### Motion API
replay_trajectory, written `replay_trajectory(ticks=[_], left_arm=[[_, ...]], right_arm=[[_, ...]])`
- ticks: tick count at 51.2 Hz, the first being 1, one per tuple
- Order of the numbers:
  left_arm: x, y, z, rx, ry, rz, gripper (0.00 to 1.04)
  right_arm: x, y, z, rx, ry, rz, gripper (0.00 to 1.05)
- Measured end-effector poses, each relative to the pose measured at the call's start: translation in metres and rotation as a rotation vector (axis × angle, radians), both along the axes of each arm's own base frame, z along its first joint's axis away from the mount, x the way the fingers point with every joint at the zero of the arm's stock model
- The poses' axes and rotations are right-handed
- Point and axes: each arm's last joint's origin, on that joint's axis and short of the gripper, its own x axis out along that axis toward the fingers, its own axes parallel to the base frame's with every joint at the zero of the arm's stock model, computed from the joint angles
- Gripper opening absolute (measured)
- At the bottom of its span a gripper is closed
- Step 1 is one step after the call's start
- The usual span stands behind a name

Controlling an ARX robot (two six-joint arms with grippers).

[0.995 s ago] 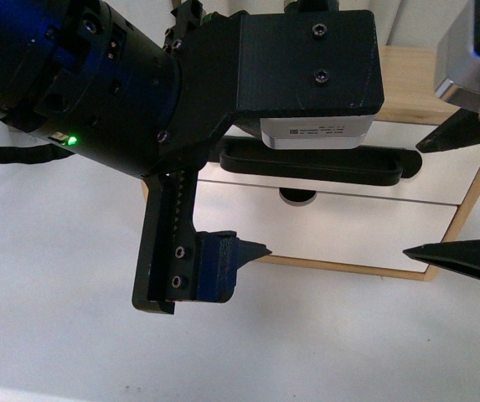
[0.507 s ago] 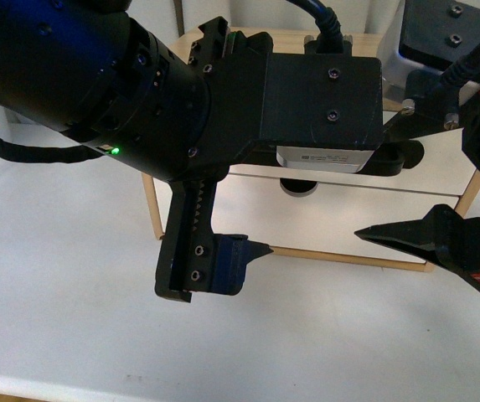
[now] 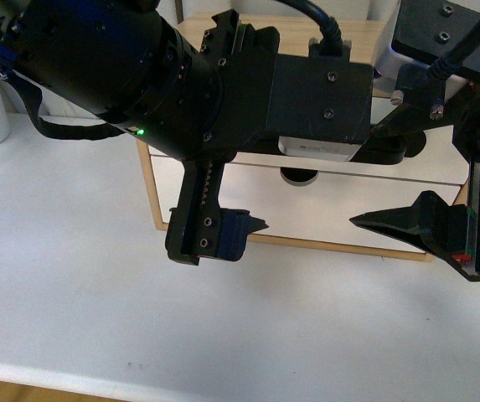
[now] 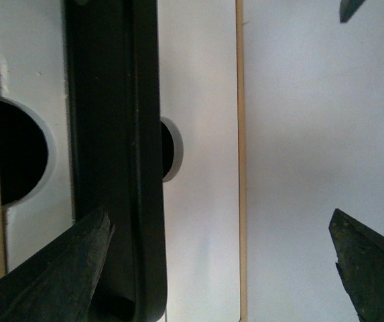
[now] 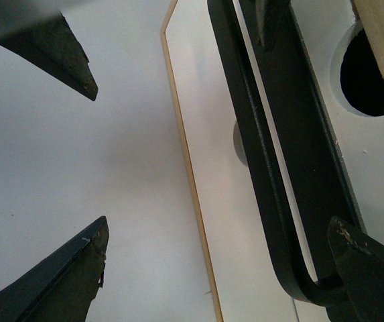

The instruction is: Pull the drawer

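Right gripper has swung inward toward the drawer; left gripper label illegible.

Black left arm, green LED, screws, black cable; left hand fingers dark, pointed.

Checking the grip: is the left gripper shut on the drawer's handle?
No, the left gripper is wide open: one finger by the bar handle, the other far off.

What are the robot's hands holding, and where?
Nothing is clamped. The left gripper and right gripper are both wide open, with one finger of each at the black handle of the drawer.
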Motion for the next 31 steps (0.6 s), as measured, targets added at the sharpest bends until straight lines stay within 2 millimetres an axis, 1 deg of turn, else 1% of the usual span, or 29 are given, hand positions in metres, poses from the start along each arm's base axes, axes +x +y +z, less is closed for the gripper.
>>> replay_trajectory(ticks=[10, 31], left_arm=[[0.003, 0.0, -0.009, 0.037, -0.002, -0.008, 0.99], [0.009, -0.001, -0.015, 0.077, -0.006, -0.013, 0.99]], right_arm=[[0.001, 0.001, 0.001, 0.013, -0.01, -0.001, 0.96], [0.008, 0.009, -0.002, 0.021, -0.008, 0.004, 0.96]])
